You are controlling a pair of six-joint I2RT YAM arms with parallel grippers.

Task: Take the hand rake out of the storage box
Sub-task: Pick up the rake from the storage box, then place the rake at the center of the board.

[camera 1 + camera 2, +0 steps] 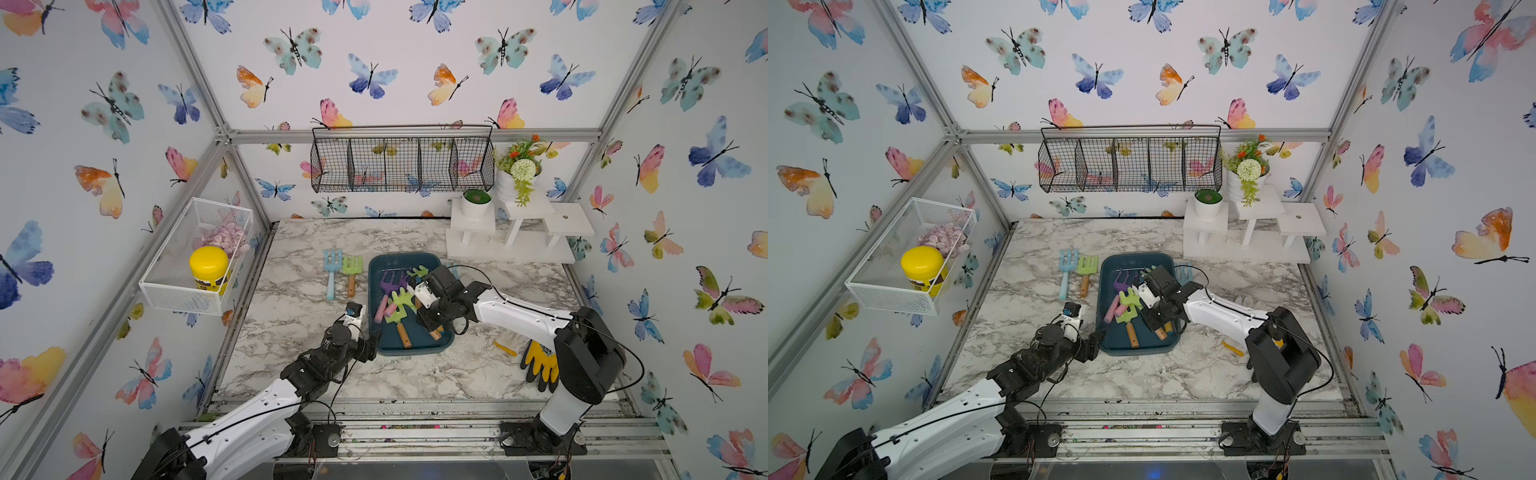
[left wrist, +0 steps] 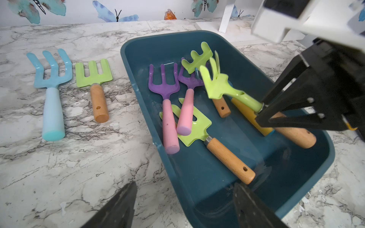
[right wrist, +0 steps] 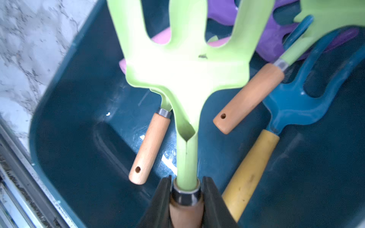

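Your right gripper pinches the hand rake where the wooden handle begins, green head tilted up over the storage box. Inside lie two purple forks with pink handles. A blue fork and a green fork lie on the table. The left gripper is spread wide at the box's rim.

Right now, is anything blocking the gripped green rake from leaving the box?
Nothing visible above it. The right gripper is shut on the hand rake, head raised above the purple forks. Sideways it must clear the storage box wall; the open left gripper sits at its near corner.
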